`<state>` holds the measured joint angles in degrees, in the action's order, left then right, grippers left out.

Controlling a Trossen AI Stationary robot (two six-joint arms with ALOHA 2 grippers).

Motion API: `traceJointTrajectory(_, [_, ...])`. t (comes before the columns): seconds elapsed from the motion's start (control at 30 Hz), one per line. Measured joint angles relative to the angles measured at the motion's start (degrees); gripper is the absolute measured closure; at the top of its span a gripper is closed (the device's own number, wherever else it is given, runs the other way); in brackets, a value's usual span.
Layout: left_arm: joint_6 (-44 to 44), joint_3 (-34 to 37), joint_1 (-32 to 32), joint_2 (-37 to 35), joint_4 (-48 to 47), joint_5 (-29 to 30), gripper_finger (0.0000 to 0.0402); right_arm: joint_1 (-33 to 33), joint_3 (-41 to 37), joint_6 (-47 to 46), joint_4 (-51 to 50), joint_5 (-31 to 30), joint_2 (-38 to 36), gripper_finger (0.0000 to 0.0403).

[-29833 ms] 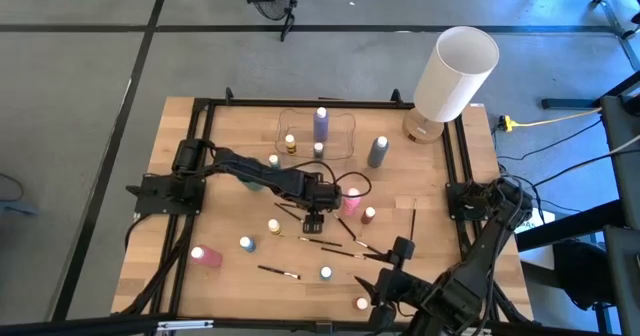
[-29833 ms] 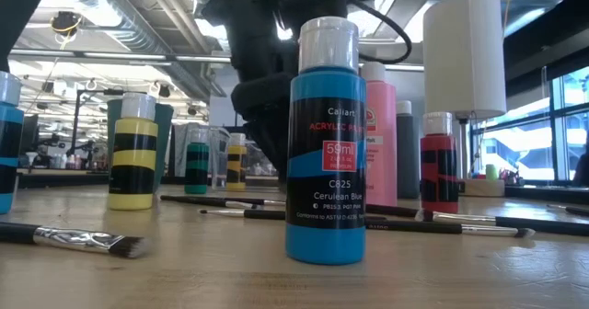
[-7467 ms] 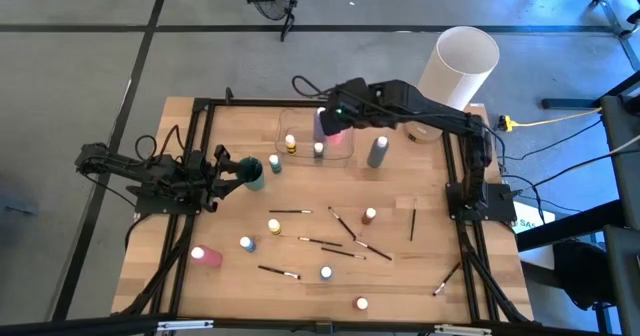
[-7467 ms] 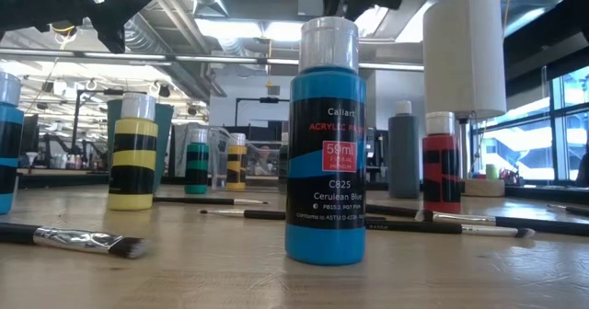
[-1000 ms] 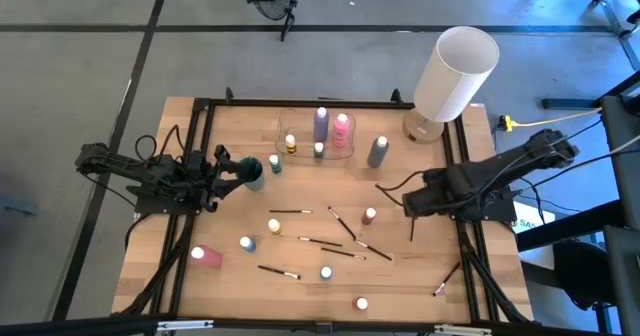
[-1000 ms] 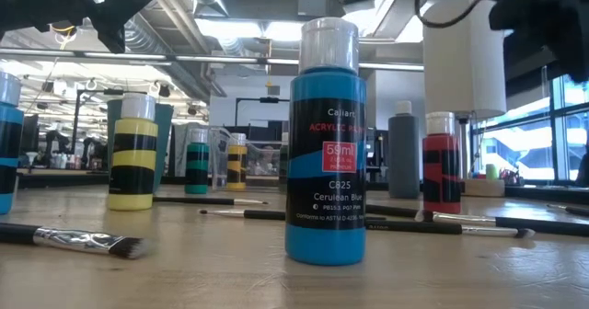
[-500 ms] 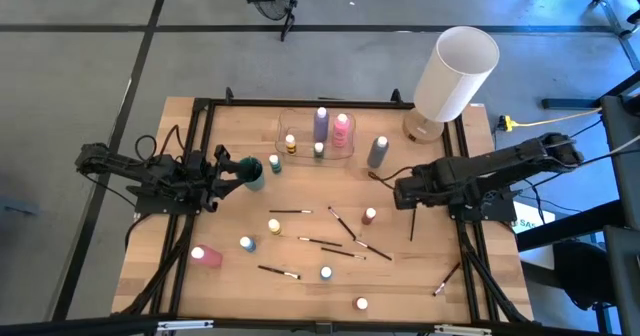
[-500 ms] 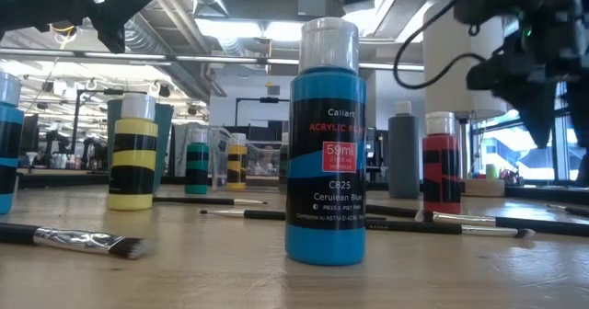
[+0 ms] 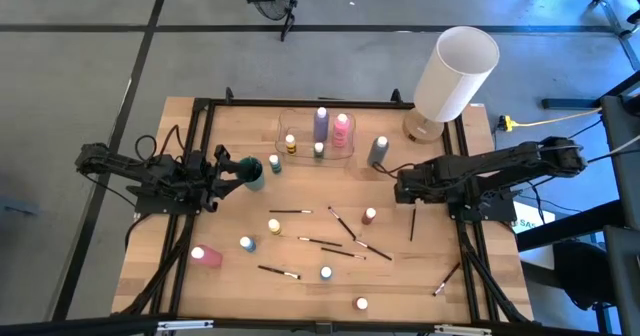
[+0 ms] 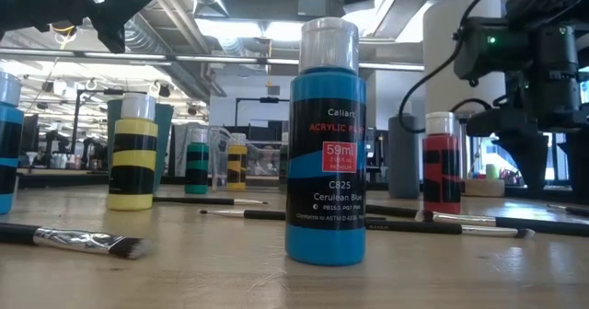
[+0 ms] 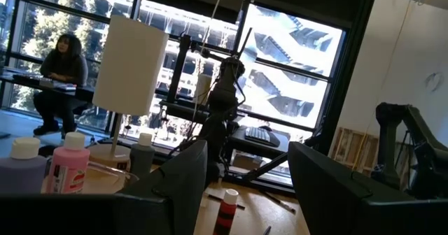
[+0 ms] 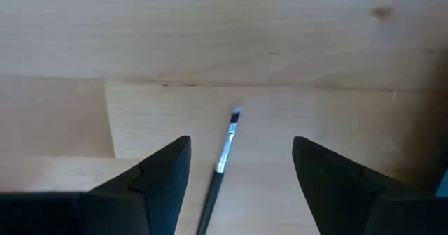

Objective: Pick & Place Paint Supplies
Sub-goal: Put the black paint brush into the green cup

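Your clear tray point(image 9: 281, 126) holds four bottles so far, apparently; most paint supplies are left on the table. The right gripper point(image 9: 399, 188) hangs wide and empty over a paintbrush point(image 12: 222, 151). The left gripper point(image 9: 228, 170) waits, open, at the left edge.

The right arm reaches in from the table's point(image 9: 200, 136) right edge, stretched low across the wood toward its middle; the right gripper point(image 9: 403, 188) points down at the tabletop with its fingers point(image 12: 157, 172) spread and empty. The left arm waits folded at the table's left edge, left gripper point(image 9: 226, 169) spread and empty.
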<state>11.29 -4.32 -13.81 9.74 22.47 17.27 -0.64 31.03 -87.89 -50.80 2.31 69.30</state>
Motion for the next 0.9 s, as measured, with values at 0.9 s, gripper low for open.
traceJointTrajectory(0.9, [0.0, 0.0, 0.0, 0.0, 0.0, 0.0, 0.0205, -0.2, 0.0, -1.2, 1.3, -1.2, 0.1, 0.0149])
